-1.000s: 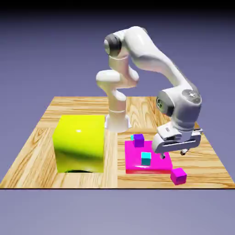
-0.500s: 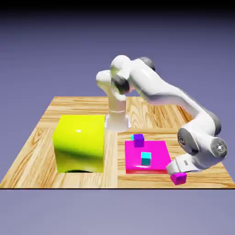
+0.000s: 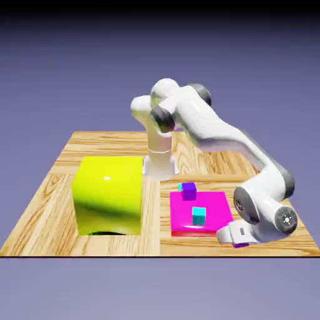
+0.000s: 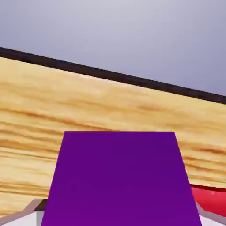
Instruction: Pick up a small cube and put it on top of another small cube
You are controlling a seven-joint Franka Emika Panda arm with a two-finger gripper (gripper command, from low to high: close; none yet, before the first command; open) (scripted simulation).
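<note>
My gripper (image 3: 236, 241) is low at the table's front edge, toward the exterior view's right, just in front of the flat magenta slab (image 3: 215, 203). It is shut on the small cube (image 3: 240, 245), of which only a sliver shows under the hand. In the hand view that cube (image 4: 119, 181) fills the lower middle between my grey fingertips (image 4: 26, 212) and looks dark violet in shadow. The other small cube (image 3: 189, 190), purple, sits at the slab's far edge, well apart from the hand.
A tiny cyan cube (image 3: 199, 215) sits on the middle of the slab. A big yellow-green block (image 3: 108, 194) stands on the exterior view's left. The table's dark edge (image 4: 132, 79) lies close beyond the held cube. A red-pink strip (image 4: 214, 198) shows at the hand view's lower right.
The arm swung out and down from above the slab to the table's front right. The hand came down over the magenta cube and the jaws closed on it.
</note>
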